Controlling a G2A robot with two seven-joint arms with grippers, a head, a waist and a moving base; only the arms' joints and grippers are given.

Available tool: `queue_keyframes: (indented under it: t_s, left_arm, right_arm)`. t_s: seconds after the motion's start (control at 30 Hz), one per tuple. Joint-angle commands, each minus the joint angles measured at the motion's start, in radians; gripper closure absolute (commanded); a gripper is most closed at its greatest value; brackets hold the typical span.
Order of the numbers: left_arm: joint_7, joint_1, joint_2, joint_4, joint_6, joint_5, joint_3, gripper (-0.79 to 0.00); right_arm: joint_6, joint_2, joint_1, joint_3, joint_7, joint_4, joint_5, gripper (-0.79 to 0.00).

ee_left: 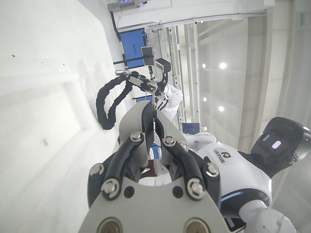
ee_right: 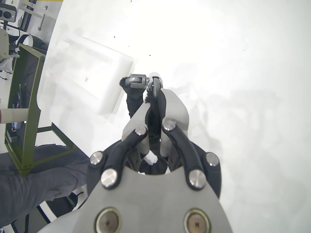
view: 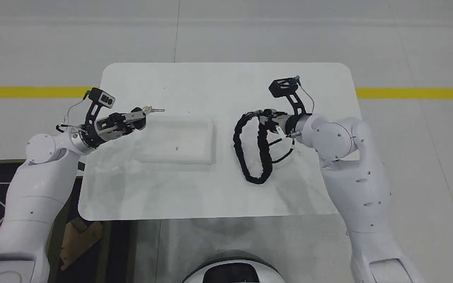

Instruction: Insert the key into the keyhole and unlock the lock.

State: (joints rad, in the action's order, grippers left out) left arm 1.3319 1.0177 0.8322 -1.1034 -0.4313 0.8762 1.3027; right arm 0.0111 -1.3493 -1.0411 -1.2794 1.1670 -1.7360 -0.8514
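1. The key is a thin silvery piece pinched between the fingertips of the left gripper. Its blade sticks out past the tips and points across the table toward the other arm.
2. The left gripper's fingers are closed on the key. In the left wrist view the dark pads press together around it.
3. The lock is a cable lock in a black fabric sleeve, bent into a long loop. Its grey metal head sits at the top end of the loop, right at the tips of the right gripper.
4. The right gripper is clamped on the lock just behind that head. The sleeve runs back between its fingers, and the rest of the loop trails away from the gripper toward the robot's side of the table.
5. Key and lock head are well apart and roughly face each other.
6. A white tray with a shallow recess lies between the two grippers. It is just beside the left gripper's tips and near the lock's loop, without touching it.
7. All of this sits over a white table with rounded corners.
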Motion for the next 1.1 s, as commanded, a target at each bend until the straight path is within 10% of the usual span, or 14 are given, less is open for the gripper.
queue_keyframes:
  t_s: [0.0,0.17,0.57,1.07]
  left_arm:
    - [0.0,0.0,0.0,0.0,0.0,0.0,0.0,0.0]
    - [0.0,0.0,0.0,0.0,0.0,0.0,0.0,0.0]
    - [0.0,0.0,0.0,0.0,0.0,0.0,0.0,0.0]
    - [0.0,0.0,0.0,0.0,0.0,0.0,0.0,0.0]
  right_arm:
    - [0.0,0.0,0.0,0.0,0.001,0.001,0.0,0.0]
    - [-0.007,0.001,-0.111,-0.02,-0.058,-0.09,0.077,0.0]
    - [-0.132,-0.012,-0.188,-0.124,-0.018,0.034,1.1,0.0]
    - [-0.191,-0.027,-0.157,-0.031,-0.046,0.145,1.254,0.0]
